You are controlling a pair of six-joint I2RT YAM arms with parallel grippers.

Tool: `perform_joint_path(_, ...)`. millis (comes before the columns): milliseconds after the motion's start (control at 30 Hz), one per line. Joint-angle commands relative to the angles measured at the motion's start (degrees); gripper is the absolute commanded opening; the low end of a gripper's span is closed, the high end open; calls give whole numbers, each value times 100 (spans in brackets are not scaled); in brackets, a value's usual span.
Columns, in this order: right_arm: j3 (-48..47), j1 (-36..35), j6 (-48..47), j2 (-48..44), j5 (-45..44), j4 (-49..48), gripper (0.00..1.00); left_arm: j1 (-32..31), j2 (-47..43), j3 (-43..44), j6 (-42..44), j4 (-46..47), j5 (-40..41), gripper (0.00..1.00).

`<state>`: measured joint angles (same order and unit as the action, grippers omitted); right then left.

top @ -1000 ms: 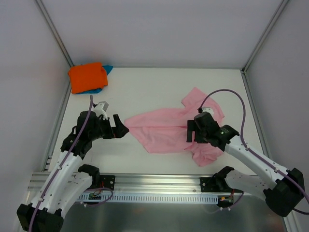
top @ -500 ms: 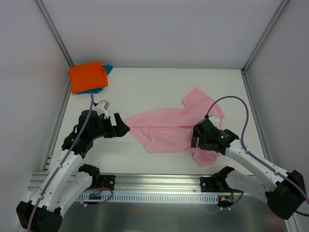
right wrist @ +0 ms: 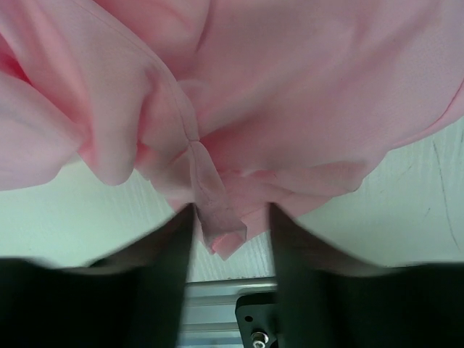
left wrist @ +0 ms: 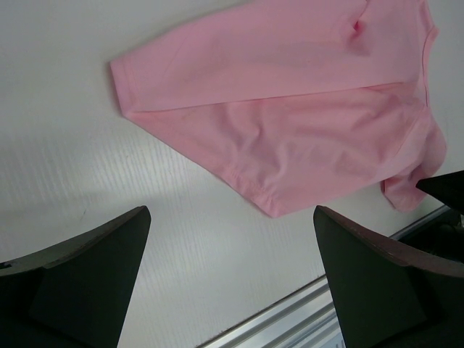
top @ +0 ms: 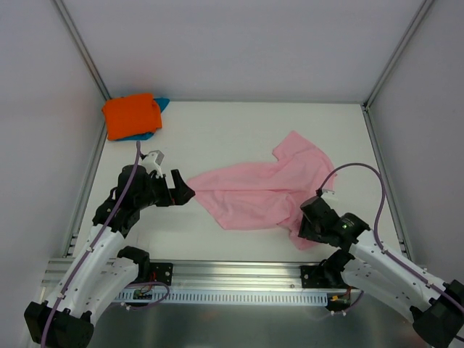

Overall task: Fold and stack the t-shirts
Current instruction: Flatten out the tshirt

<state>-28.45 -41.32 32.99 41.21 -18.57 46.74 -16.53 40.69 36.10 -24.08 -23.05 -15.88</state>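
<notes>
The light pink t-shirt (top: pixel 254 192) lies spread and rumpled on the white table, right of centre. My right gripper (top: pixel 306 230) is down on its near right corner. In the right wrist view the blurred fingers (right wrist: pixel 163 254) stand a narrow gap apart, with a hanging fold of the pink t-shirt (right wrist: pixel 217 210) between them and table showing beside it. My left gripper (top: pixel 185 190) hovers wide open just left of the shirt's left sleeve; in its own view the left gripper (left wrist: pixel 230 217) has only bare table between the fingers, with the pink t-shirt (left wrist: pixel 290 123) beyond. The orange t-shirt (top: pixel 130 114) lies folded on the teal-blue one (top: pixel 161 104) at the far left corner.
An aluminium rail (top: pixel 239 275) runs along the near edge, with the arm bases bolted to it. White walls and metal frame posts (top: pixel 90 65) close in the table on three sides. The right arm's purple cable (top: pixel 355 168) loops over the shirt's right side.
My right arm has drawn back toward the near edge, to the shirt's near right corner, and its jaws have narrowed around a fold. The left arm has barely shifted.
</notes>
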Motion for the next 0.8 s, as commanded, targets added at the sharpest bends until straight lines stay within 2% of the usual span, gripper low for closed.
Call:
perform_joint_path(0,155,-78,225,27,99,-138,37,-43,-78,108,-1,55,120,99)
perform_joint_path(67,216,-113,251,115,195,-314,21,-43,-105,99,-1,11,138,99)
perform_joint_path(100,260,-122,260,150,213,-367,4,-43,-122,91,-1,11,146,99)
perform_joint_path(133,278,-139,260,176,248,-428,0,-43,-140,82,-1,2,155,99)
perform_joint_path(333,50,-219,252,107,143,-324,1,-43,-105,-50,-79,160,-159,97)
perform_joint_path(467,-187,-210,129,133,2,-183,1,-235,351,-182,-308,161,-215,94)
perform_joint_path(500,-214,-210,102,185,20,-200,1,-384,570,-217,-334,152,-101,94)
perform_joint_path(533,-240,-210,93,212,29,-227,1,-795,650,-243,-422,160,74,94)
perform_joint_path(567,-240,-210,76,229,37,-305,1,-1051,703,-313,-475,186,572,94)
perform_joint_path(733,-214,-219,67,300,117,-482,1,-2378,1186,-428,-572,836,1691,94)
perform_joint_path(767,-231,-219,50,291,134,-490,0,-2824,1483,-376,-537,881,2224,95)
